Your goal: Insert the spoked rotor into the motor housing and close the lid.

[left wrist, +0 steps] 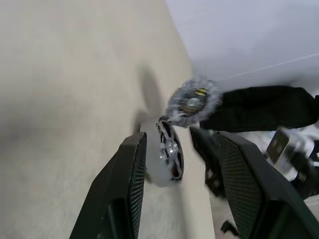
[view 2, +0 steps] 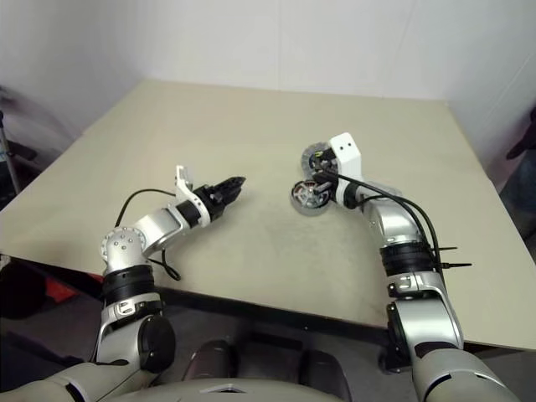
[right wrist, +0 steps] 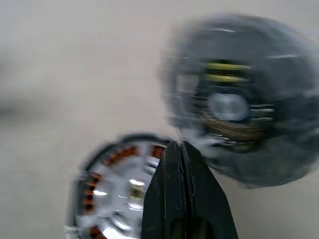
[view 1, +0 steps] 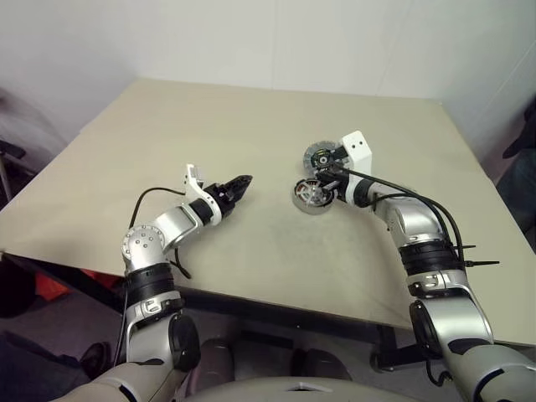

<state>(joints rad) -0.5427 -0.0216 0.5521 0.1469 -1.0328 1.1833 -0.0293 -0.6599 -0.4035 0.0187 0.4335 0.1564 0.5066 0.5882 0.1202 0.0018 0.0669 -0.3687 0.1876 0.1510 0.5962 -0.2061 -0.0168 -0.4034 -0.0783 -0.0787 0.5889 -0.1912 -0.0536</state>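
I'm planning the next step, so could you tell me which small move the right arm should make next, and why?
Probably shift the right gripper over the housing and open it: its fingers are shut on the edge of the lid, the rotor seems seated in the motor housing, and the lid is held up, tilted, beside it.

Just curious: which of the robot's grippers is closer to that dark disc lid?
The right. The right gripper, shut, holds the edge of the lid, beside the housing. The left gripper hangs open, well off to the left.
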